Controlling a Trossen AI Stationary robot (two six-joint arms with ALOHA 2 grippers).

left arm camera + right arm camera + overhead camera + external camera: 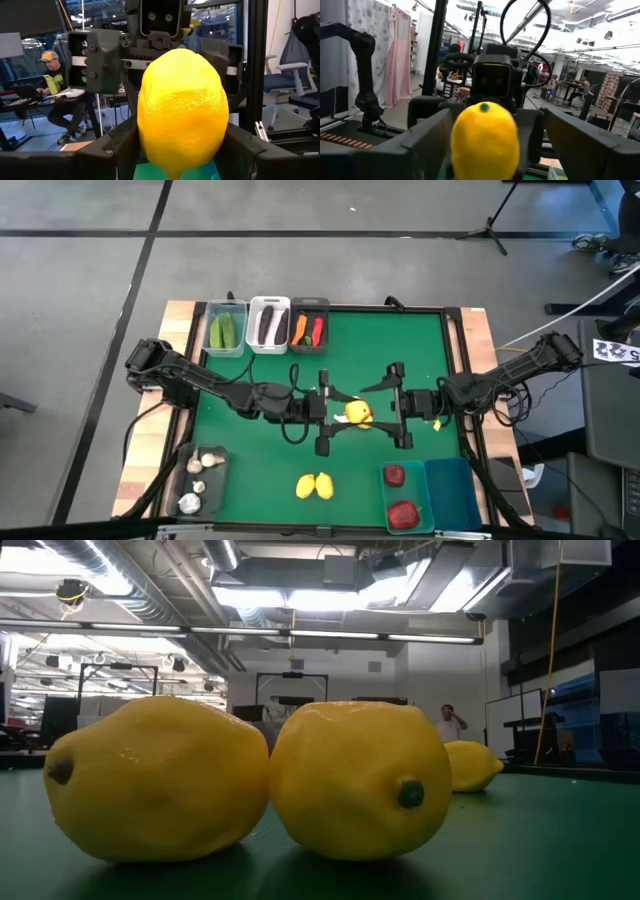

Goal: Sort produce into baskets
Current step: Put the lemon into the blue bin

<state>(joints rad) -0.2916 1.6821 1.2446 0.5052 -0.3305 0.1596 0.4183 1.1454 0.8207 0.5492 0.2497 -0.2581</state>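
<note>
Mid-bench, we see the left claw (328, 411) clamped on a yellow lemon (357, 413), with the right claw (397, 409) facing it, fingers spread wide to either side of the fruit. Two more lemons (314, 486) lie touching near the front edge of the green bench (400, 350).

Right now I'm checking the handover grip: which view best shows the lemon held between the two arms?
The left wrist view: the held lemon fills it, clamped in the left hand. The high view shows it small, between both hands; the right wrist view shows its stem end; the low view doesn't show it.
</note>
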